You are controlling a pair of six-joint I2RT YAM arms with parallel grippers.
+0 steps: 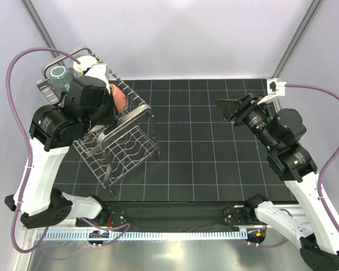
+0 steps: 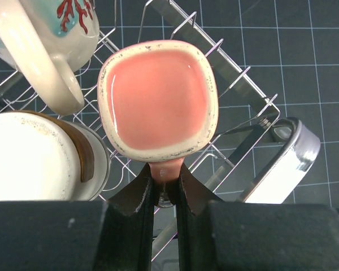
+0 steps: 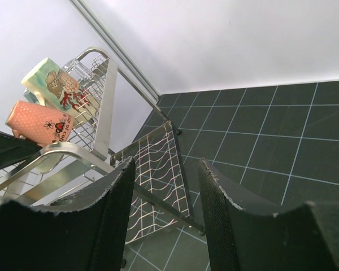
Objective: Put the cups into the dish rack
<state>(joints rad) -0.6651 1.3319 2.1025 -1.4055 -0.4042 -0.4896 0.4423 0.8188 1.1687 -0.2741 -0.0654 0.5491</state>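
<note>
Left gripper (image 2: 165, 182) is nearly closed, its two fingers pinching the handle of the pink mug (image 2: 158, 101). The mug body sits at 12 o'clock from the fingertips, mouth facing the wrist camera, inside pink and glossy.

It hangs over the rods of the rack (image 2: 238, 79). Whether its base touches the wires I cannot tell, since the mug hides them.

Left wrist view:
- The cream mug (image 2: 51, 39) with red print is at 10 o'clock from the pink one, just beside it.
- The brown-based cup (image 2: 39, 161) is at 8 o'clock, close to the pink rim.
- A thick loop handle (image 2: 285, 164) of the rack is at 4 o'clock.

Top view adds what the wrist misses:
- The rack stands at the 9 o'clock side of the dark gridded mat (image 1: 214, 158), with the left arm leaning over it.
- A grey-teal tumbler (image 1: 59, 76) stands upright in the 11 o'clock corner of the rack.
- Only a sliver of the pink mug shows past the wrist.

Right gripper (image 3: 166, 172) has its fingers well apart with nothing between them. It hovers above the mat at the 3 o'clock side, well apart from the rack and pointed toward it.

Its camera gives the side look. The pink mug is tilted, dotted outside with a small heart print. The cream mug is behind it, and what looks like a clear glass (image 3: 78, 68) is at the far end, too small to be sure.
</note>
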